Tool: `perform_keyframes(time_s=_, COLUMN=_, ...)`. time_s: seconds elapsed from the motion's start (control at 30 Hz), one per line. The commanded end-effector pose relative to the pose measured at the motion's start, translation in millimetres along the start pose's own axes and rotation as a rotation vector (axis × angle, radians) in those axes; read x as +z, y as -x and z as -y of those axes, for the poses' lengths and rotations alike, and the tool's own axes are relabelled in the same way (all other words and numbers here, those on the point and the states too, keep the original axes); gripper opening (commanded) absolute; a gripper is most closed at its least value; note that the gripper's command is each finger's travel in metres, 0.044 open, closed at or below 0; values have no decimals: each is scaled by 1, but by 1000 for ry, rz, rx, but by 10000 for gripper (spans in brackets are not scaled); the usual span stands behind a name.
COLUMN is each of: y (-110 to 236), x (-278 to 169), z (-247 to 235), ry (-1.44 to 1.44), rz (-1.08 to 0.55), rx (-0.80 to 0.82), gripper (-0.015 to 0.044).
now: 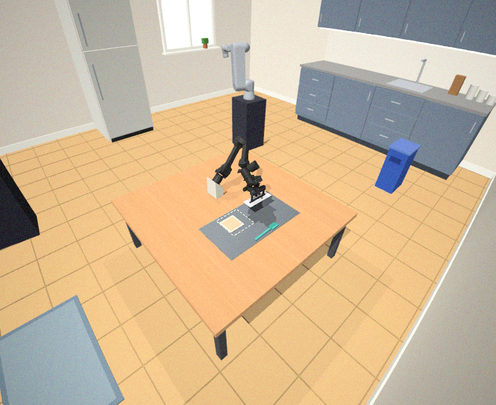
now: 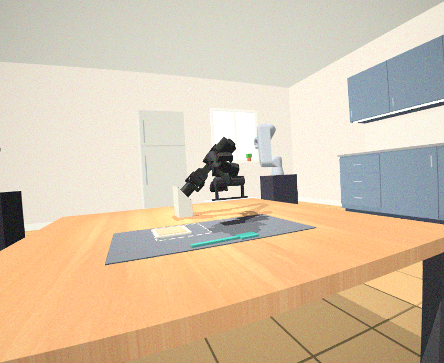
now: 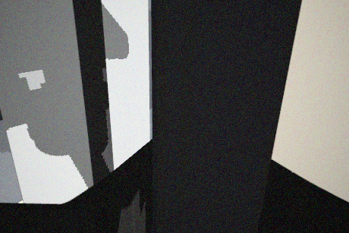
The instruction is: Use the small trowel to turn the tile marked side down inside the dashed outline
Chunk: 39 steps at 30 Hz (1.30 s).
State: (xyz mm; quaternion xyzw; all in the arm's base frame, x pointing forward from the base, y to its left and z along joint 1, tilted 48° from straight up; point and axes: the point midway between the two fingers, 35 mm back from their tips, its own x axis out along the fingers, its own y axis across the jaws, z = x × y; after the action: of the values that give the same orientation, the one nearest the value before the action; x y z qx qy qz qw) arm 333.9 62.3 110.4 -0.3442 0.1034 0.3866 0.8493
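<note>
The tile (image 1: 231, 223) (image 2: 171, 231) lies flat with a plain tan face up, inside the dashed outline (image 1: 245, 215) (image 2: 204, 227) on the grey mat (image 1: 239, 248) (image 2: 136, 249). My gripper (image 1: 256, 194) (image 2: 227, 187) is shut on the trowel's black handle (image 3: 212, 84). It holds the trowel's white blade (image 1: 253, 202) (image 3: 129, 65) roughly level, a little above the mat's far edge, to the right of the tile and apart from it. The fingertips are hidden in the wrist view.
A teal flat tool (image 1: 266, 230) (image 2: 224, 238) lies on the mat, in front of the gripper and right of the tile. A white upright block (image 1: 214, 188) (image 2: 182, 206) stands on the table behind the mat, by my arm's base. A grey arm on a dark pedestal (image 1: 248, 117) stands behind the table.
</note>
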Motion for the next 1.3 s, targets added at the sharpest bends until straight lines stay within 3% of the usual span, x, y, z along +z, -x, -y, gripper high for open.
perform_keyframes(time_s=0.0, y=2, x=4, z=6, ry=7, rz=2, rx=-17, gripper=0)
perform_keyframes(time_s=1.27, y=-4, x=-12, z=15, ry=7, rz=-14, rx=-7, gripper=0)
